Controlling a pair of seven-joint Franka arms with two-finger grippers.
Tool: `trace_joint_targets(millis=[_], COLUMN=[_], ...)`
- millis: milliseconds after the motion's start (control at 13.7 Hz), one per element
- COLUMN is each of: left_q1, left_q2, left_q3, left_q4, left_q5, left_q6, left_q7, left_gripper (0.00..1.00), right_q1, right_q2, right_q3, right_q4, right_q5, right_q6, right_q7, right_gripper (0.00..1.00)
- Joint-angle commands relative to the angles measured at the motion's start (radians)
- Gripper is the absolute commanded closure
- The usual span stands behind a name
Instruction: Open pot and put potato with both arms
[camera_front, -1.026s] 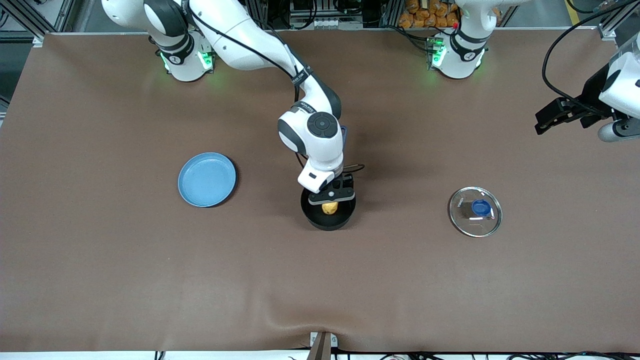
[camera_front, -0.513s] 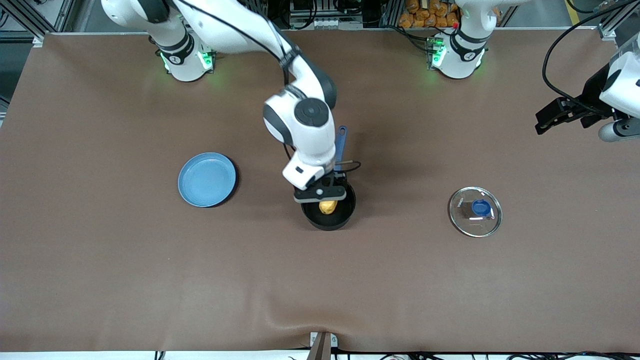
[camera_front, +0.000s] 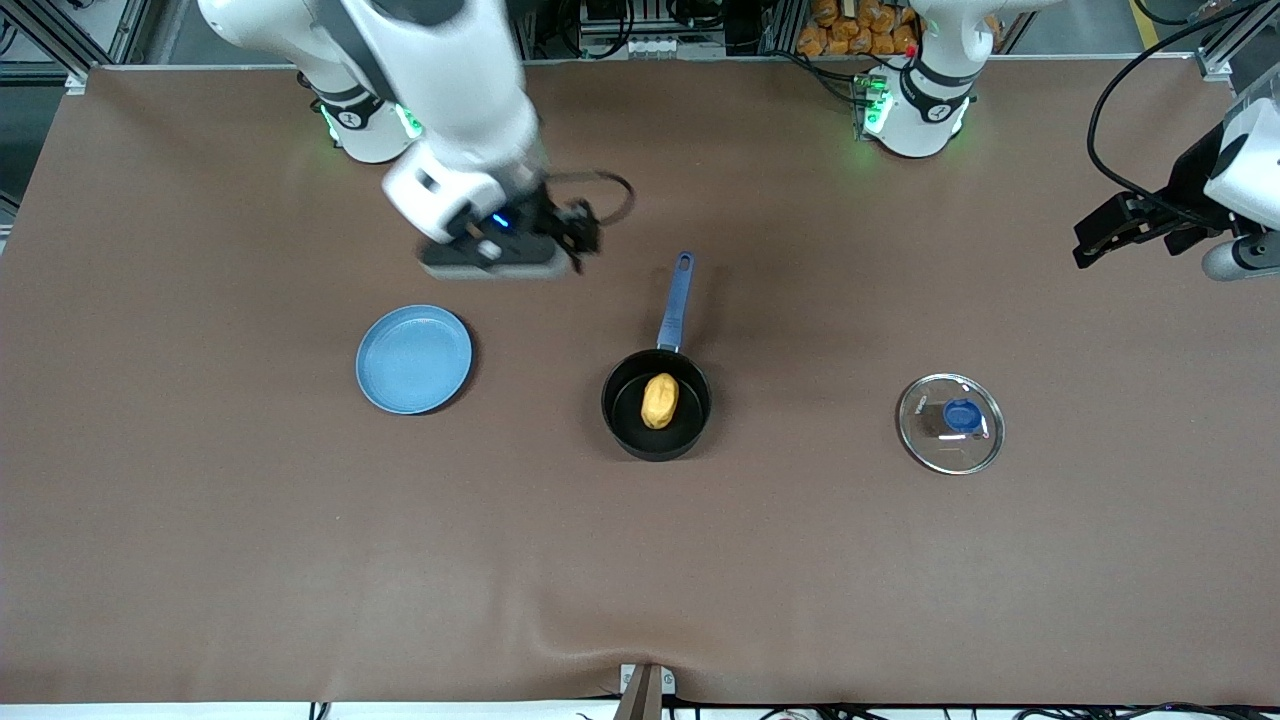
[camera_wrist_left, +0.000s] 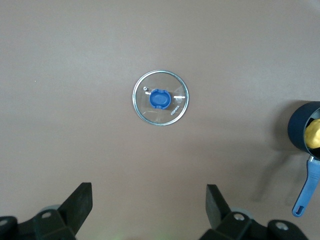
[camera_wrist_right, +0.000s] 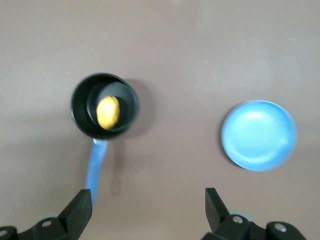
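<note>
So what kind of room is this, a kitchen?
Probably a robot lab, not a kitchen: two arms are bolted to a brown-covered table, metal framing and cables stand around it, and the pot looks like practice gear.

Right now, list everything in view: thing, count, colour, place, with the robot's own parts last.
pot: one, black with a blue handle, mid-table, lid off, handle pointing toward the robots' bases.
potato: one, yellow-orange, lying in the pot.
lid: one, clear glass with a blue knob, flat on the table toward the left arm's end, apart from the pot.
plate: one, light blue, bare, beside the pot toward the right arm's end.
table: one, brown cover.
right gripper: one, black, open, holding nothing, up over bare table between the plate and the pot handle.
left gripper: one, black, open, holding nothing, up near the table edge at the left arm's end; this arm waits.
</note>
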Motion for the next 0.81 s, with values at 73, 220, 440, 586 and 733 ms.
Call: trace_joint_targets(millis=[73,220,440,586,733], left_q1=[0.007,0.005,0.005,-0.001,-0.001], left_q2=[-0.014,-0.013,-0.013,-0.013,-0.013], left_q3=[-0.001,-0.002,-0.01,-0.014,-0.016], left_q4=[0.009,0.031,0.037,0.037,0.037], left_q5=[-0.018,-0.018,-0.018,-0.016,-0.016], left_q6=[-0.016,-0.041,-0.062,-0.062,-0.062], left_q7=[0.003,0.006,0.008,0.011,0.057], left_gripper=[0.0,0.0,0.0,0.0,0.0], right_q1=[-0.22,-0.338,-0.514,-0.614,-0.657], right_q2=[-0.213,-0.263,-0.288,-0.296,-0.293], right_q3=[0.078,0.075,0.073,0.073,0.051], right_q4=[-0.133,-0.144,-0.159,-0.183,-0.188], right_q5=[-0.01,-0.012,-0.014,-0.012,-0.012], right_q6=[-0.11,-0.146,-0.178,-0.178,-0.179], right_q7=[-0.178,-0.339,-0.467,-0.551,-0.571], right_gripper=[0.0,0.0,0.0,0.0,0.0])
